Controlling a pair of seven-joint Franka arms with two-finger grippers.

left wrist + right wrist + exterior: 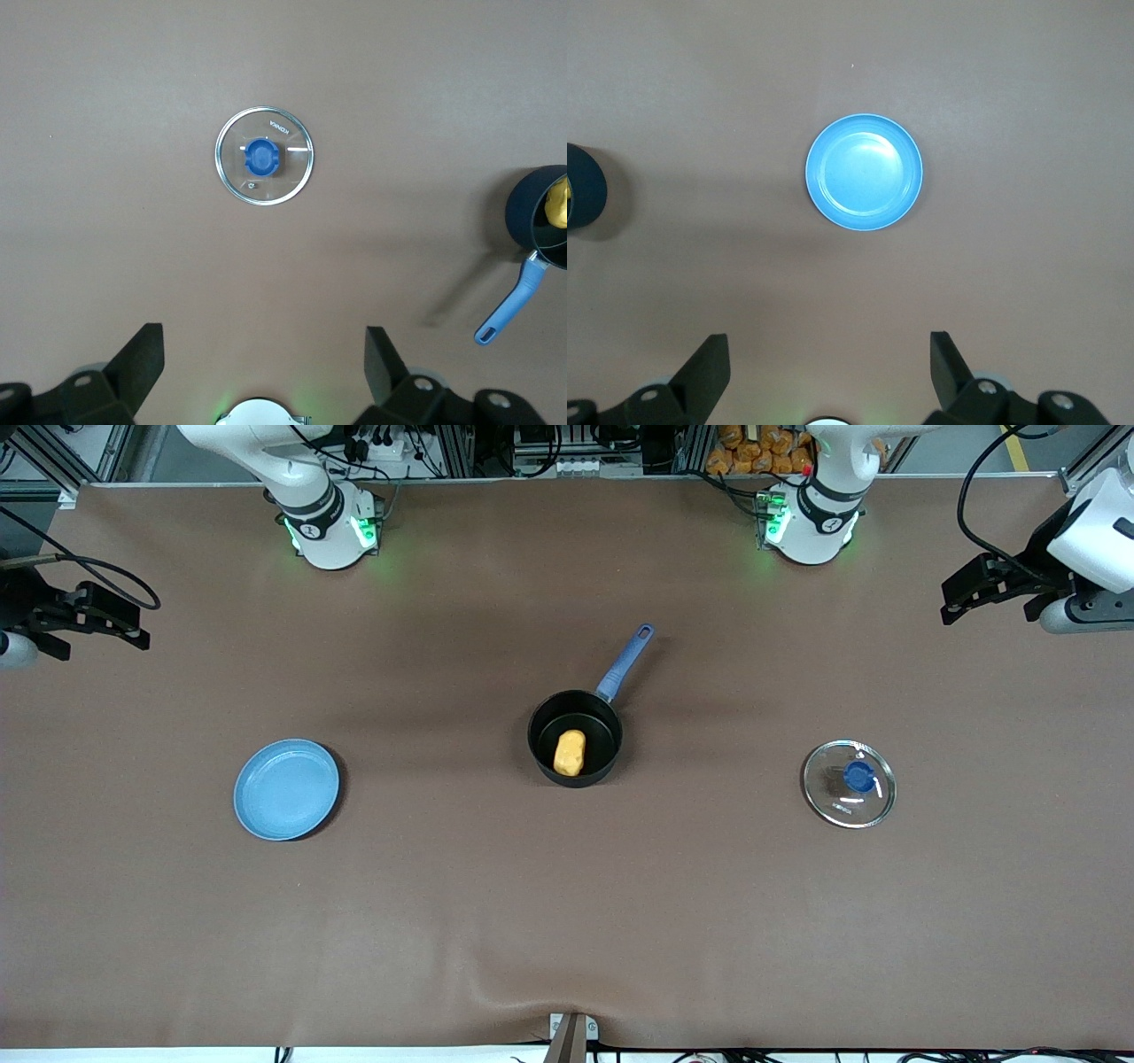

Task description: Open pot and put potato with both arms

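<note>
Hovering spread and empty, the left gripper point(961, 598) hangs over its end of the surface point(443, 921) above the lid point(849, 783); the right gripper point(124, 624) waits likewise over the plate point(286, 789). Midway between them, the potato point(570, 752) already lies in the open pot point(540, 731), so the task looks finished
</note>
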